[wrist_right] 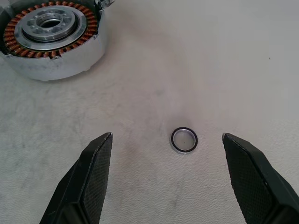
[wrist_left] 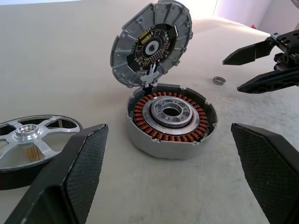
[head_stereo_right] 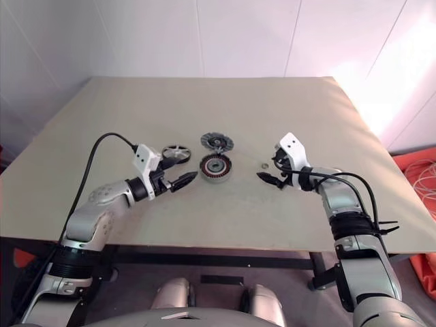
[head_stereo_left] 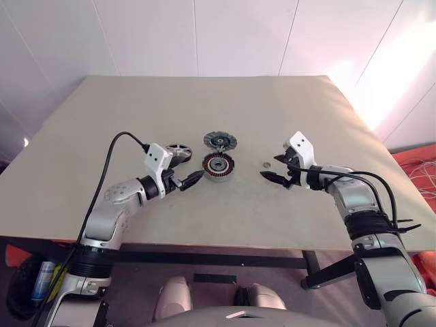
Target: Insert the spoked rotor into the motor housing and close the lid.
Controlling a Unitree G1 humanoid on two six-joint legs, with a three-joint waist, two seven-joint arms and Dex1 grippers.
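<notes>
A: Motor housing [wrist_left: 171, 121]: mid-counter [head_stereo_left: 136, 109], lid [wrist_left: 150, 43] hinged up, windings bared for loading.
B: Spoked rotor [wrist_left: 32, 140]: flat beside left claw [head_stereo_left: 193, 178]. Left claw, right claw [head_stereo_left: 274, 177]: wide, empty, flanking housing.

No text, label, brand, number or sign can be read on anything here (the lid [wrist_left: 151, 43] shows small pale marks on its dark inner face, too fine to make out as letters, and the motor housing [wrist_left: 171, 119] bears no legible marking either).
</notes>
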